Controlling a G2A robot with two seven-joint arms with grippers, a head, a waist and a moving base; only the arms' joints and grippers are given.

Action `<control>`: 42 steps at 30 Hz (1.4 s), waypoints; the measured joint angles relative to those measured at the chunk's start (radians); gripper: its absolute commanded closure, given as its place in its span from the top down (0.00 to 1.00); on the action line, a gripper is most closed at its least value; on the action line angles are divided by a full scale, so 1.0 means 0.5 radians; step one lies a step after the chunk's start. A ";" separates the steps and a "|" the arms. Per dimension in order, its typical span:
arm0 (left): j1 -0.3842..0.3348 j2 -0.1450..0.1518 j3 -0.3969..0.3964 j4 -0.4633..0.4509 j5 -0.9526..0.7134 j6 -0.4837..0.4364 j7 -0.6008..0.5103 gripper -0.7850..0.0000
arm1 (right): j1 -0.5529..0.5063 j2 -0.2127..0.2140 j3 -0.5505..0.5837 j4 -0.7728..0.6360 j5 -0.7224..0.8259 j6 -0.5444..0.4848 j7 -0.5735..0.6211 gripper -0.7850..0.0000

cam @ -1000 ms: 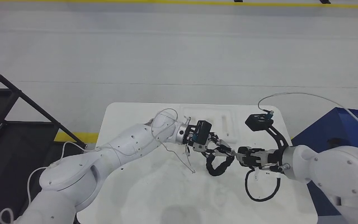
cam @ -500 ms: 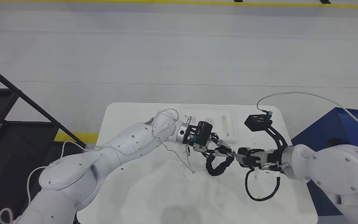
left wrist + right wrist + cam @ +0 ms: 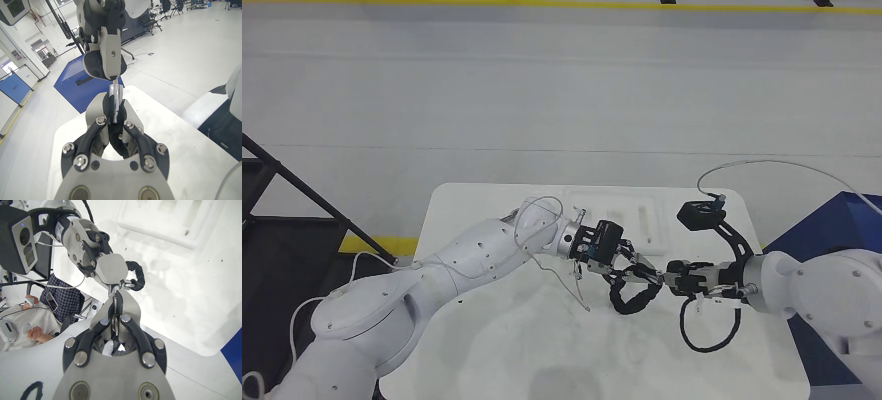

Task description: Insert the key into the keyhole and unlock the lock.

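— Well, item one: your left pincer point(image 3: 115, 108)?
— Pressed together on the lock point(image 3: 115, 96), across its chrome barrel, held over the white table point(image 3: 492, 340). Barrel: hard, polished, probably slippery. It is best taken across the sides, as it is, with the keyhole end left free.
— Item two?
— My right pincer point(image 3: 115, 300), pinching the key point(image 3: 114, 305) by its head end, its ring point(image 3: 115, 323) tucked back between the fingers. Key: thin, stiff, light. I judge it would bend if turned off-axis. Its blade meets the barrel's end; how deep it sits I cannot tell.
— Item three?
— Black sleeved cable point(image 3: 139, 275), curling away from the barrel. It looks limp, so it should give no resistance to turning; the left pincer must supply that.
— Markings?
— None legible on lock or key.
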State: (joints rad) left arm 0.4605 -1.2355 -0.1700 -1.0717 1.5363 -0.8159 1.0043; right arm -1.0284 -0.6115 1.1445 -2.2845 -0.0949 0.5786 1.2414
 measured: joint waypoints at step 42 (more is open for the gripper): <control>-0.035 0.222 0.000 -0.072 -0.706 -0.393 -0.393 0.00 | -0.013 -0.012 0.057 0.137 -0.113 -1.226 -0.059 1.00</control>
State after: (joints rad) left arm 0.4430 -1.1243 -0.1700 -1.1075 1.1833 -1.0122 0.8080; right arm -1.0347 -0.6175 1.1731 -2.2159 -0.1516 -0.0343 1.2119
